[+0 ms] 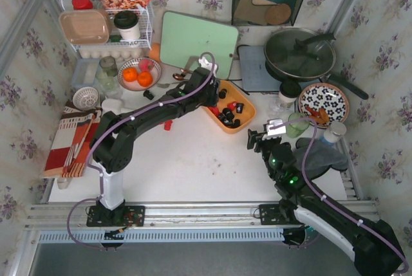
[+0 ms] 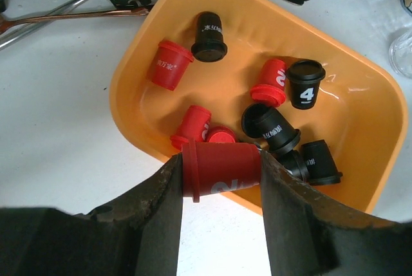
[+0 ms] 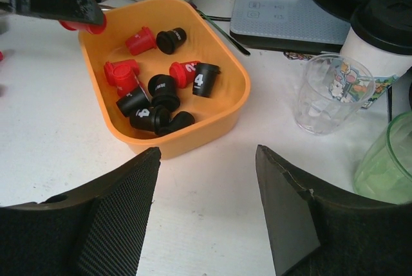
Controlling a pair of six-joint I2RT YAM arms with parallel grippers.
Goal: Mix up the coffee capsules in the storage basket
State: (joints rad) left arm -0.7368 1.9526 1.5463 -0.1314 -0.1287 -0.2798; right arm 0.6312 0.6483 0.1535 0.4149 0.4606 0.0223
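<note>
Capsules [image 2: 273, 127] lie in the basket [image 2: 367, 115]. Your left pincer [image 2: 221, 186] grips a red capsule [image 2: 222, 168], seemingly over the near rim, and your right pincer [image 3: 206, 160] is wide and empty. Release early and it rolls onto the counter [image 2: 58, 128].

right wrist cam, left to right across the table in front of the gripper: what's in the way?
storage basket → clear cup → green cup. The lidded cup behind overlaps the clear cup, so it is left out.
</note>
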